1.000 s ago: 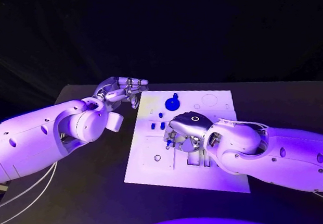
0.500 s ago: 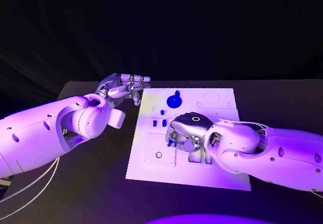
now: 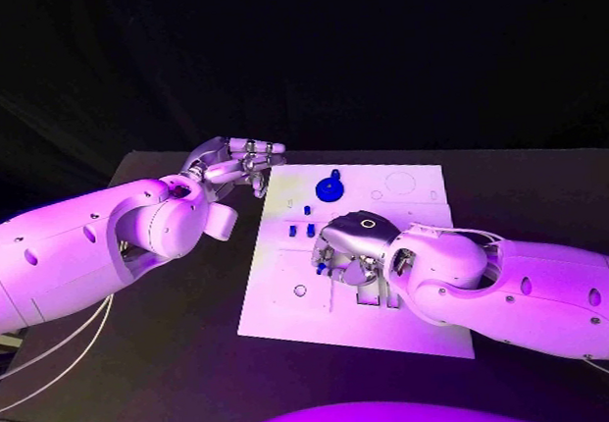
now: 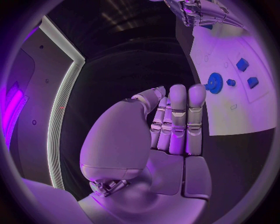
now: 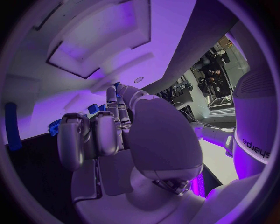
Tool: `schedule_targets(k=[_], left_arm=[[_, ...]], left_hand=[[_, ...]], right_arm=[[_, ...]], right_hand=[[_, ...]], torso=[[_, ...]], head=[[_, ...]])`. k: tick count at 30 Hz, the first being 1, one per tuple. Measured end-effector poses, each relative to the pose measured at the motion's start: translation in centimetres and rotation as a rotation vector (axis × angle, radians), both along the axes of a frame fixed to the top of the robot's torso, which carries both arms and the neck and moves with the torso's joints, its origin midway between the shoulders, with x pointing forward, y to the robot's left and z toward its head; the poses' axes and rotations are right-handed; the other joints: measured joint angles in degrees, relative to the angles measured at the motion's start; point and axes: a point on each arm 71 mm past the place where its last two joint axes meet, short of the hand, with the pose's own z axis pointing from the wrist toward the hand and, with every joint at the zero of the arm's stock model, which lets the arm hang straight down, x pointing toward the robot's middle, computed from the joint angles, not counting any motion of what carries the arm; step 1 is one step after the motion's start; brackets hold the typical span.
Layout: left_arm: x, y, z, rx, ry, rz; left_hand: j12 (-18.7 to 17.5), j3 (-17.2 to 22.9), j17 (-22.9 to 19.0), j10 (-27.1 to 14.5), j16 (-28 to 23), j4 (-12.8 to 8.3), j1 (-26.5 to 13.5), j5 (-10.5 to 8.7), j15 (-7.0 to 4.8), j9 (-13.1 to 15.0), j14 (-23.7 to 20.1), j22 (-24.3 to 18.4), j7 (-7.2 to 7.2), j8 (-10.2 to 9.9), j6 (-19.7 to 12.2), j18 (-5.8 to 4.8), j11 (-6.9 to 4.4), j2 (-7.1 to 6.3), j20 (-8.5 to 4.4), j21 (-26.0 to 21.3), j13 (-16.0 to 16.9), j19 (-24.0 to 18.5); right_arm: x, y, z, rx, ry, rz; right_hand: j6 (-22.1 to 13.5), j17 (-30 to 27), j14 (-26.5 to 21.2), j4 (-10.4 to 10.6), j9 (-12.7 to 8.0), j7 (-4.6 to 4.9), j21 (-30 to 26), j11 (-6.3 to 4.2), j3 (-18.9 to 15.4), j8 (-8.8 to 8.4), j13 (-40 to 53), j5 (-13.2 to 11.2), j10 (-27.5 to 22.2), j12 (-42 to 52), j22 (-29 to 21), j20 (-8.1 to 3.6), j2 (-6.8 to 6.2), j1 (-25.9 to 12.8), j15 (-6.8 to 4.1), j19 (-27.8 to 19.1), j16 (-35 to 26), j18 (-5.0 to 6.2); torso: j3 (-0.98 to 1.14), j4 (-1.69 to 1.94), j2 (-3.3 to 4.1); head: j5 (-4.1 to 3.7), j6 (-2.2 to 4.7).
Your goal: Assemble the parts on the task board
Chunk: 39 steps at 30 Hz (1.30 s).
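Note:
The white task board (image 3: pixel 291 301) lies in the middle of the black table. A round blue part (image 3: pixel 329 191) sits near its far edge, with three small blue parts (image 3: pixel 299 232) just nearer. My right hand (image 3: pixel 348 255) is above the board's middle with its fingers curled; whether they pinch anything is hidden. In the right wrist view the right hand (image 5: pixel 111 135) curls over the board (image 5: pixel 87 37), and a blue bar (image 5: pixel 13 126) lies off to one side. My left hand (image 3: pixel 237 162) hovers off the board's far left corner, its fingers (image 4: pixel 178 116) straight, side by side and holding nothing.
Bare black table (image 3: pixel 146 361) surrounds the board on all sides. The left wrist view shows the board's far end (image 4: pixel 256 107) with the round blue part (image 4: pixel 213 83) and small blue parts (image 4: pixel 242 64) on it.

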Motion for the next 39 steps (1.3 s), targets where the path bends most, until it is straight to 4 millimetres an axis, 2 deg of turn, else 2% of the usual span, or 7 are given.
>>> schedule_targets(k=[12,15,22,23,24,33,39], left_arm=[[0.0,0.0,0.0,0.002,0.005,-0.002],[0.0,0.0,0.0,0.002,0.006,-0.002],[0.0,0.0,-0.1,0.003,0.008,-0.002],[0.0,0.0,-0.1,0.003,0.009,-0.002],[0.0,0.0,-0.1,0.003,0.009,-0.002],[0.0,0.1,-0.1,0.005,0.012,-0.001],[0.0,0.2,-0.1,0.007,0.013,0.001]], left_hand=[[0.0,0.0,0.0,0.0,0.0,0.0,0.0,0.0,0.0,0.0,0.0,0.0,0.0,0.0,0.0,0.0,0.0,0.0,0.0,0.0,0.0,0.0],[0.0,0.0,0.0,0.0,0.0,0.0,0.0,0.0,0.0,0.0,0.0,0.0,0.0,0.0,0.0,0.0,0.0,0.0,0.0,0.0,0.0,0.0],[0.4,0.0,-0.1,0.0,0.0,0.0,0.0,0.0,0.0,0.0,0.0,-0.1,0.0,0.0,0.0,0.0,0.0,0.0,0.0,-0.2,0.0,0.0],[0.4,0.0,-0.1,0.0,0.0,0.0,0.0,0.0,0.0,0.0,0.0,-0.1,0.0,0.0,0.0,0.0,0.0,0.0,0.0,-0.2,0.0,0.0],[0.4,0.0,-0.1,0.0,0.0,0.0,0.0,0.0,0.0,0.0,0.0,-0.1,0.0,0.0,0.0,0.0,0.0,0.0,0.0,-0.2,0.0,0.0],[0.4,0.0,-0.1,-0.2,0.0,0.0,0.0,0.0,0.0,0.0,0.0,-0.2,0.0,0.0,0.0,0.0,0.2,0.0,0.0,-0.2,0.0,0.0],[0.4,0.0,-0.1,-0.2,0.0,0.0,0.0,0.0,0.0,0.0,0.0,-0.2,0.0,0.0,0.0,0.0,0.21,0.0,0.0,-0.2,0.0,0.0]], right_arm=[[-0.2,0.6,-0.3,-0.017,0.003,0.009],[-0.2,0.6,-0.3,-0.019,0.004,0.01],[-0.1,0.5,-0.4,-0.019,0.004,0.006],[-0.1,0.4,-0.4,-0.018,0.003,0.005],[-0.1,0.3,-0.4,-0.017,0.003,0.003],[-0.7,-1.3,0.1,0.007,-0.007,-0.02],[-1.1,-3.3,1.8,0.041,-0.038,-0.046]], right_hand=[[-0.1,-0.2,0.0,-0.4,0.1,0.13,0.3,0.31,-0.4,-0.22,-0.2,0.0,-0.1,-0.4,0.0,0.0,-0.36,-0.4,0.0,0.0,0.2,0.0],[-2.2,-0.2,0.2,-0.4,0.1,1.24,-1.2,1.16,-0.4,-1.59,-0.9,0.1,-3.3,-0.6,0.0,0.0,-0.72,-2.2,0.29,0.0,0.2,0.0],[-6.0,-2.4,0.1,-0.4,-1.2,1.6,-5.9,2.13,-0.4,-2.49,-2.4,0.1,-8.3,-0.7,0.0,0.65,-1.94,-4.4,1.14,0.0,-1.3,0.0],[-6.3,-2.8,0.1,-0.4,-1.3,1.48,-6.6,2.25,-0.4,-2.49,-2.6,0.1,-9.0,-0.7,0.0,0.75,-2.03,-4.3,1.14,0.1,-1.6,0.34],[-6.6,-3.2,0.1,-0.6,-1.4,1.41,-7.4,2.44,-0.6,-2.49,-2.7,0.1,-9.4,-0.8,0.0,0.86,-2.06,-4.3,1.14,0.0,-2.0,0.92],[-7.0,-4.1,0.1,-0.6,-1.5,1.37,-9.0,2.53,-1.0,-2.49,-2.9,-0.2,-10.3,-0.4,0.0,1.26,-2.66,-4.9,1.14,-0.4,-2.5,0.92],[-7.3,-5.3,-0.1,-0.6,-1.6,1.06,-10.8,2.62,-1.9,-2.49,-3.0,-0.5,-11.2,0.0,0.0,1.57,-3.01,-5.2,1.34,-0.7,-3.3,0.92]], torso=[[-0.04,0.01,0.01],[-0.07,0.02,-0.02],[-0.07,0.0,-0.06],[-0.07,-0.01,-0.06],[-0.07,-0.02,-0.06],[0.01,-0.03,-0.07],[0.01,-0.08,-0.08]], head=[[0.06,-0.1],[0.06,-0.1],[0.1,-0.03],[0.1,-0.01],[0.09,0.03],[-0.18,0.41],[-0.8,0.93]])
